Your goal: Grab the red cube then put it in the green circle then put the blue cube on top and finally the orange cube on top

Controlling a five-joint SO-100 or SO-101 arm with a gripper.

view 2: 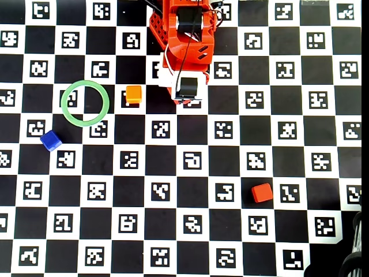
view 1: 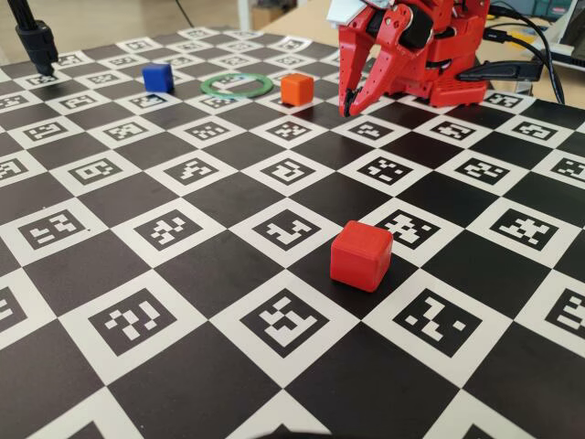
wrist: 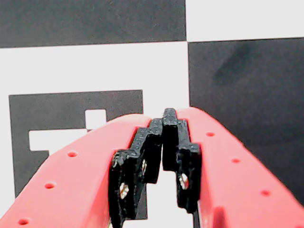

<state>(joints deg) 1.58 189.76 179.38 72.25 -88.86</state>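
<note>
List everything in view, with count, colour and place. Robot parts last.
red cube: one, red, alone on the board's lower right in the overhead view, far from the rest.
green circle: one, light green, flat on the board at upper left, empty.
blue cube: one, deep blue, just below-left of the ring, outside it.
orange cube: one, orange, right of the ring, outside it.
checkered marker board: one, black and white, under everything.
hand: one, red with black pads, closed, empty, tips near the board by the arm's base.

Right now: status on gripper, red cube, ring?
Gripper shut, empty, parked at base. Red cube untouched, far from green circle. Ring empty. Path clear.
</note>
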